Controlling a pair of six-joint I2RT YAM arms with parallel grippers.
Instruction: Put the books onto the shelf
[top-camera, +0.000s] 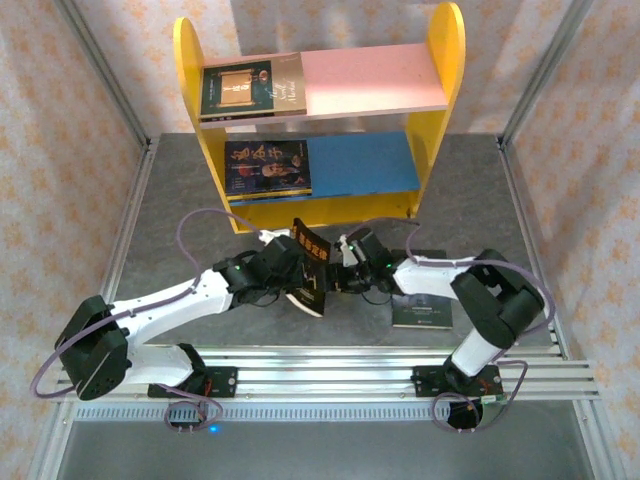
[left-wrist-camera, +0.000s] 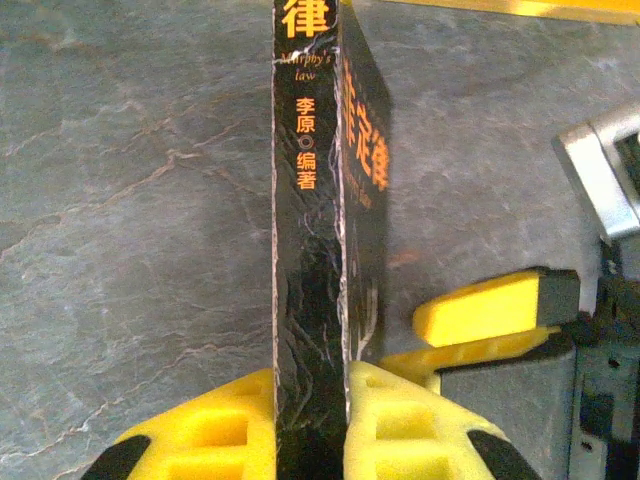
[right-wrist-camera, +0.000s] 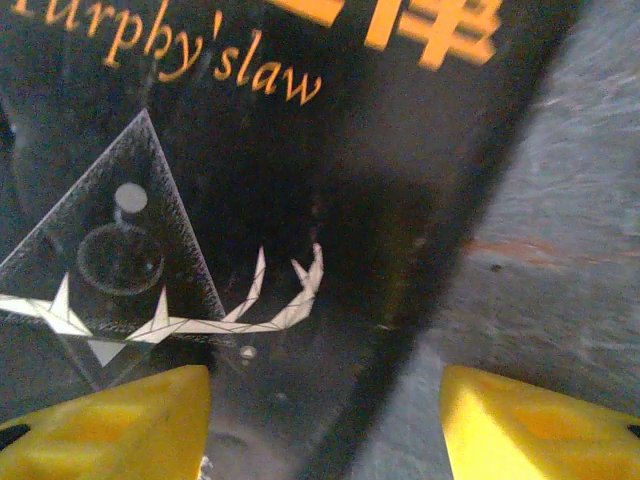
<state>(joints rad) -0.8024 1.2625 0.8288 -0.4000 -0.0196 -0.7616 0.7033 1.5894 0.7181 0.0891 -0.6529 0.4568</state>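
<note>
My left gripper (left-wrist-camera: 312, 398) is clamped across the spine of the black book (left-wrist-camera: 310, 250), holding it upright over the table (top-camera: 170, 230) in front of the shelf (top-camera: 448, 90). My right gripper (right-wrist-camera: 330, 425) has its jaws apart, one finger over the cover and the other past its edge — pinching nothing that I can see. I judge this paperback light but floppy. It is thin with a creased spine, so it would sag if held by a corner. The grip is best near the spine, where it is stiffest. The glossy cover may slip — a firm squeeze helps. Another book (top-camera: 422, 312) lies flat beside my right arm.
</note>
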